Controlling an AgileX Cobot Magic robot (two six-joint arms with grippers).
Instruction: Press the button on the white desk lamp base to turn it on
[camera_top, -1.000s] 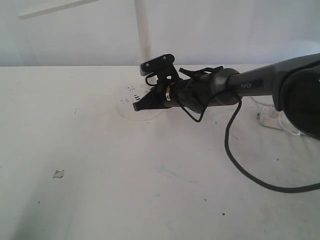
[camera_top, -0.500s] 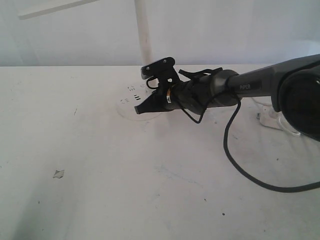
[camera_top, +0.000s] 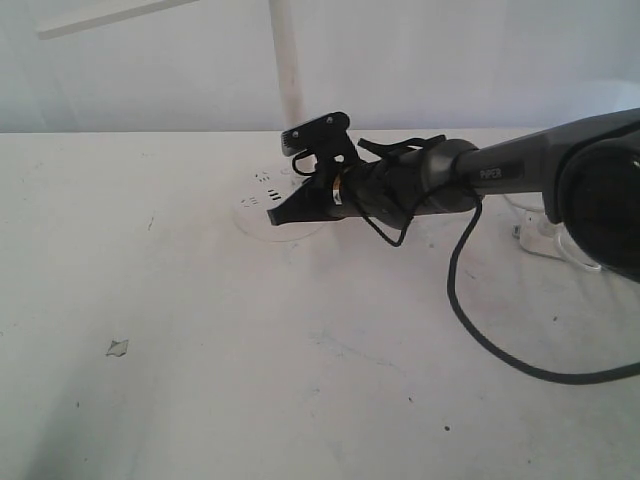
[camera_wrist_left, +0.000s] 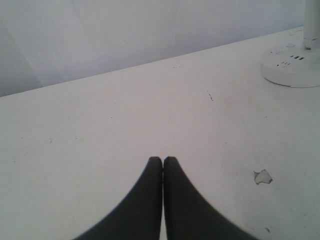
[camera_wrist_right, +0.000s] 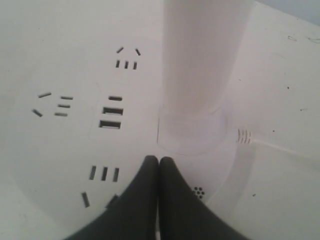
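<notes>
The white desk lamp base (camera_top: 262, 212) is a flat round puck with dark slots, seen up close in the right wrist view (camera_wrist_right: 75, 130) and at the far edge of the left wrist view (camera_wrist_left: 290, 67). Its slim white pole (camera_top: 287, 60) rises from it (camera_wrist_right: 202, 60), and the bar head (camera_top: 110, 14) reaches left at the top. My right gripper (camera_top: 273, 216) (camera_wrist_right: 158, 160) is shut with nothing in it, tips low over the base top beside the pole foot; contact cannot be told. My left gripper (camera_wrist_left: 162, 160) is shut and empty over bare table, far from the lamp.
A black cable (camera_top: 480, 320) loops from the right arm over the white table (camera_top: 300, 380). A white power strip (camera_top: 545, 240) lies at the right behind the arm. A small paper scrap (camera_top: 118, 347) lies at the front left. The lamp's cord (camera_wrist_right: 280, 145) leaves the base.
The right gripper's tip has shifted slightly, first down and to the right, then slightly up again over the lamp base. The left gripper's earlier state is not shown.
</notes>
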